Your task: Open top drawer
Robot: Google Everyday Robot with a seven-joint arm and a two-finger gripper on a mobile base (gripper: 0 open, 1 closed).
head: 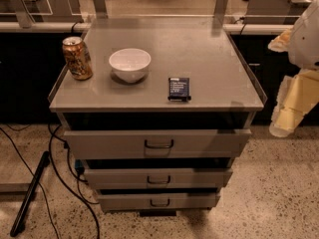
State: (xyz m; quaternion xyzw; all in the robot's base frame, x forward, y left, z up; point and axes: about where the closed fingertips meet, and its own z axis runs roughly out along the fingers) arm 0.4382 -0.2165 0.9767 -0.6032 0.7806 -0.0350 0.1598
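Leftmost, a thin black rod [30, 195] lay slanted on the speckled floor [279, 193], with dark cables [57, 158] trailing beside it toward the foot of the grey metal cabinet [199, 49]. On the cabinet's flat top, near the left edge, a gold-and-brown drink can [77, 58] stood upright. Just to its right sat a white bowl [129, 63], apart from the can. Further right, nearer the front edge, lay a small dark packet [179, 88] with pale print, touching neither of the others.

Below the top, at the centre of the view, the top drawer [109, 144] presented the widest and tallest of the three grey fronts. Its small dark bar handle [159, 144] sat at mid-width, and a dark band separated its upper edge from the cabinet top. The middle drawer [199, 177] and the bottom drawer [119, 201] lay beneath it, each narrower and shorter-fronted, each with its own central handle.

At the far right, the robot's white arm [309, 34] entered from the frame edge. The cream-coloured gripper [288, 114] hung beside the cabinet's right front corner, well above the height of the cabinet top's front edge, well apart from the top drawer's handle. The gripper was open.
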